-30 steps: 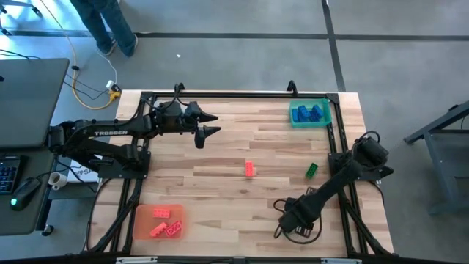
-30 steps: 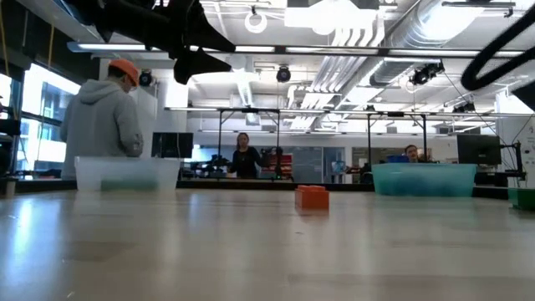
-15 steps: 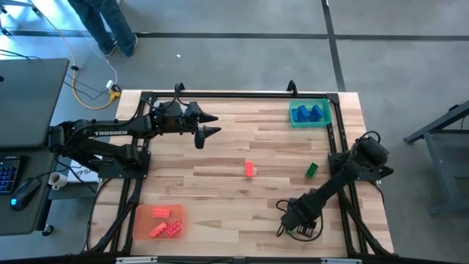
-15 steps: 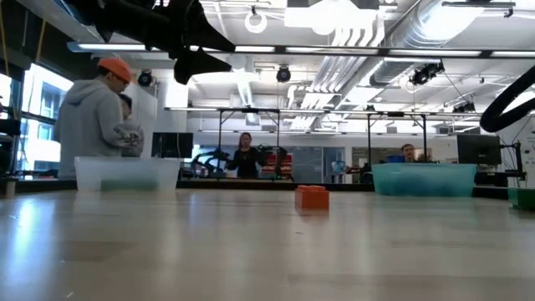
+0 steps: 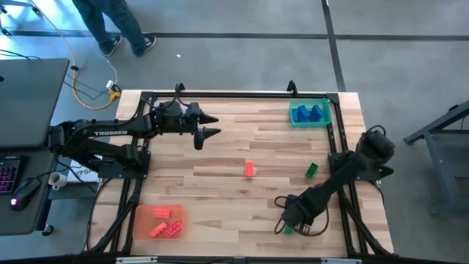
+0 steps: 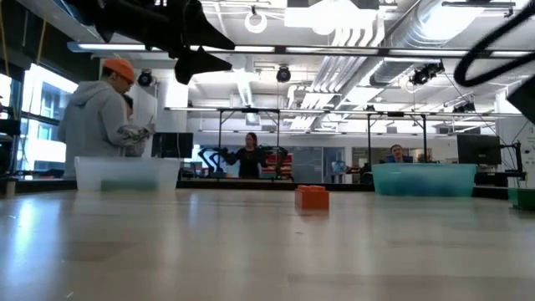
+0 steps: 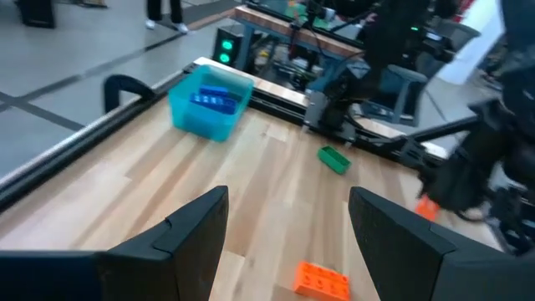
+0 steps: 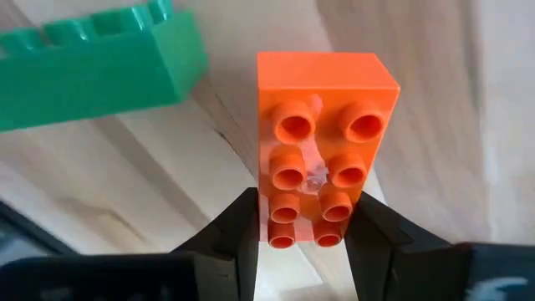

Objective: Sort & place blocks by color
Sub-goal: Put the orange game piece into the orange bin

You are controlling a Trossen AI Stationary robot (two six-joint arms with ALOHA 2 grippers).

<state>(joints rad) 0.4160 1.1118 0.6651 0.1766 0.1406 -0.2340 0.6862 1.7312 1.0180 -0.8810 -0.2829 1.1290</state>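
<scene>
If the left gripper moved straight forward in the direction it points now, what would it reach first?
Probably nothing soon. The left gripper, jaws open, hangs above the table; the red block lies below its line, and the green block farther off. Depth is unclear.

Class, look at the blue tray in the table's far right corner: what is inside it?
The blue tray holds blue blocks, several, bunched together so an exact count is unclear. No red or green ones show. The tray floor beneath them is covered.
</scene>
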